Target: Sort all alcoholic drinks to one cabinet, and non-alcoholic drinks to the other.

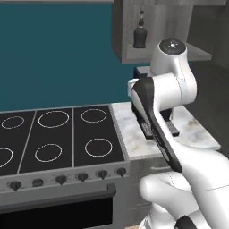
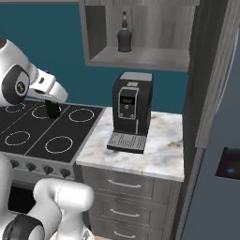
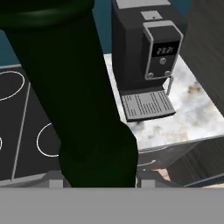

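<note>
Hand view: the slim dark green glass bottle (image 3: 74, 96) stands close before the lens, its body running from the top left down between the two finger tips at the bottom edge, and the gripper (image 3: 98, 179) is clenched on it, one finger at each side of its lower part. Beyond the bottle to the right sits a black and silver coffee machine (image 3: 146, 57) with a lit display and a grated drip tray, standing on a pale marbled stone worktop (image 3: 197, 109). To the left of and behind the bottle lies the black glass cooktop (image 3: 26, 127) with white ring marks.

In the right base view the gripper (image 2: 52, 104) hangs above the cooktop (image 2: 51, 133), and the dark green bottle (image 2: 53, 110) juts down from under it, clear of the surface; a bit of purple shows just above the gripper at the wrist. The coffee machine (image 2: 131, 110) stands on the worktop (image 2: 161, 147) well to the right of the gripper. Straight above the coffee machine, an open grey wood wall cabinet (image 2: 140, 56) holds the squat, round-bodied blackish bottle with a long neck (image 2: 124, 35), upright on its shelf.

In the left base view the same blackish bottle (image 1: 140, 32) stands in the cabinet (image 1: 129, 53) above the arm.
</note>
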